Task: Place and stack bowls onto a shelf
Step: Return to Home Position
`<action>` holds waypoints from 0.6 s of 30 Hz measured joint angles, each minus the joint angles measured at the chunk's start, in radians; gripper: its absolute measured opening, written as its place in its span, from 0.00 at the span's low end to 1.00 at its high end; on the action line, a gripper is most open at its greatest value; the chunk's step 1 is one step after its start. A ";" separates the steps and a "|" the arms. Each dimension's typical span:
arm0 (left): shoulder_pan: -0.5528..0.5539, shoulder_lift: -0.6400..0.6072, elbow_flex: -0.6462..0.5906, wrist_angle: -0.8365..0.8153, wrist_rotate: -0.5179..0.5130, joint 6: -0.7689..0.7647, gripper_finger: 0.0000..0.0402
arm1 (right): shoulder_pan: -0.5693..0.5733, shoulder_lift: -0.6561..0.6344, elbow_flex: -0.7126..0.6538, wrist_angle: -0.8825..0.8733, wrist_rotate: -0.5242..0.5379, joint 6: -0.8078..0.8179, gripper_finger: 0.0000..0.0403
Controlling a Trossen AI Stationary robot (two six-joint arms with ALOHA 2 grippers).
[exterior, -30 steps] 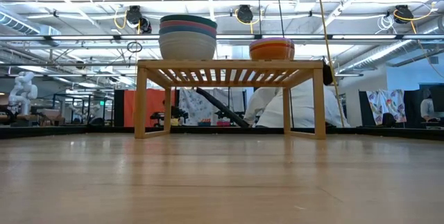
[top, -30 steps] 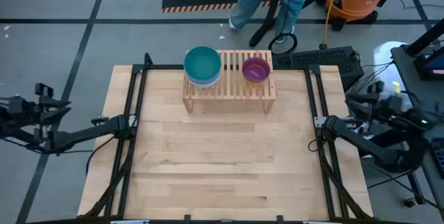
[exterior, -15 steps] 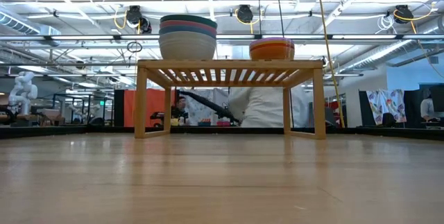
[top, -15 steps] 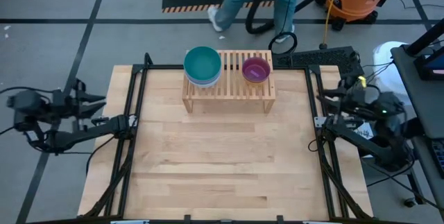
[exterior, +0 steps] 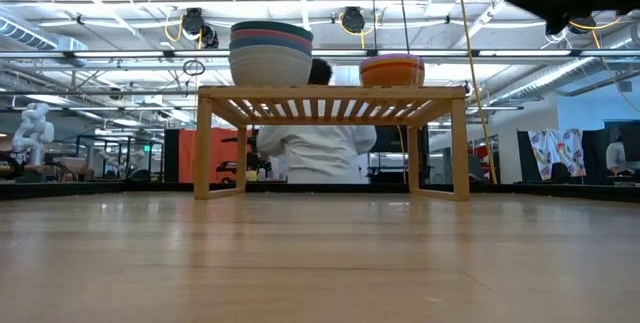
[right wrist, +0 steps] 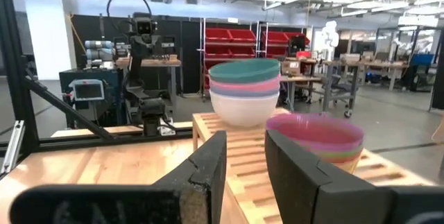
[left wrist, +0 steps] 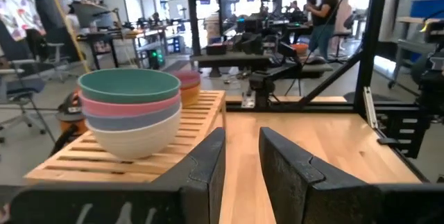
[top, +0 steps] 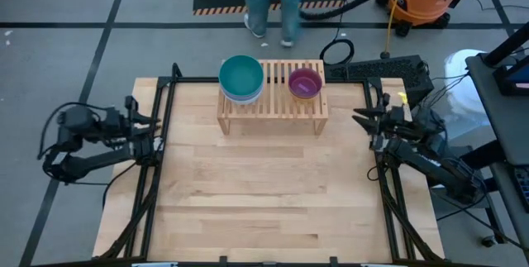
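Bowls (left wrist: 132, 113) are all up on the shelf (top: 276, 73) at the back, in two stacks. Going front to back: the near edge and the whole middle of the table (top: 264, 201) are bare wood, so there's loads of room to move. The left gripper (left wrist: 241, 134) sits at the table's left edge and the right gripper (right wrist: 245, 135) at the right edge. Both point inward, well apart from the shelf. Both jaws are released with only a narrow gap, gripping nothing. The shelf stands against the far edge. The teal-topped stack (top: 241, 77) (teal, pink, blue, white at the bottom) sits right at its left end. The purple-topped stack (top: 305, 83) is right of centre, with bare slats between the two. Past the table, a person (top: 273, 2) stands on the floor.
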 joint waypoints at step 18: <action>0.000 0.000 -0.205 0.254 0.016 -0.024 0.24 | 0.000 0.000 -0.249 0.241 0.000 0.056 0.23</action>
